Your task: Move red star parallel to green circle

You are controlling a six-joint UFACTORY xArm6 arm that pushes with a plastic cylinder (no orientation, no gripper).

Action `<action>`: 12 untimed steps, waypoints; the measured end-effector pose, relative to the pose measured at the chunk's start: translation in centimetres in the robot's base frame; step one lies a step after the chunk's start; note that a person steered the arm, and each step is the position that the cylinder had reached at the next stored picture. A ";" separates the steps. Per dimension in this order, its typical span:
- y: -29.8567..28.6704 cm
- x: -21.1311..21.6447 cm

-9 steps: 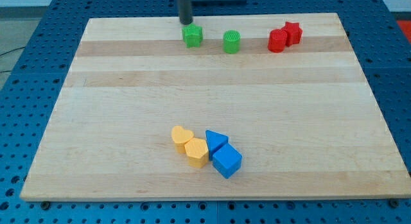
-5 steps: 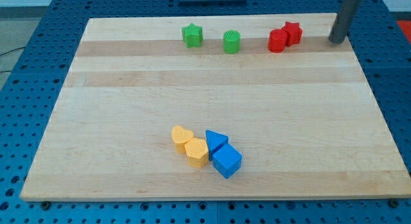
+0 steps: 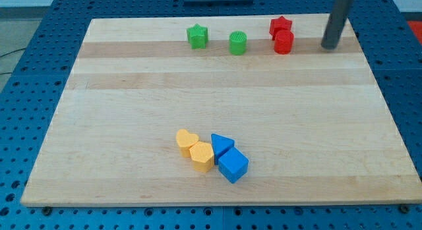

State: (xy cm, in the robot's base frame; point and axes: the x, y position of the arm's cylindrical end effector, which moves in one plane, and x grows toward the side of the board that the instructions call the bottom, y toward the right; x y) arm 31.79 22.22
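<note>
The red star lies near the view's top edge of the board, touching the red cylinder just below it. The green circle stands to their left, level with the red cylinder, and the star sits a little higher than it. A green star is further left. My tip rests on the board to the right of the red blocks, apart from them.
A yellow heart, a yellow hexagon, a blue triangle and a blue cube cluster near the view's bottom middle. The wooden board lies on a blue perforated table.
My tip went from above the green star to the board's right side, then slightly left. The red star moved from the right of the red cylinder to just above it.
</note>
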 end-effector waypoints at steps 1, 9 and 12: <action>-4.6 -1.1; -16.0 -7.7; -5.8 -6.0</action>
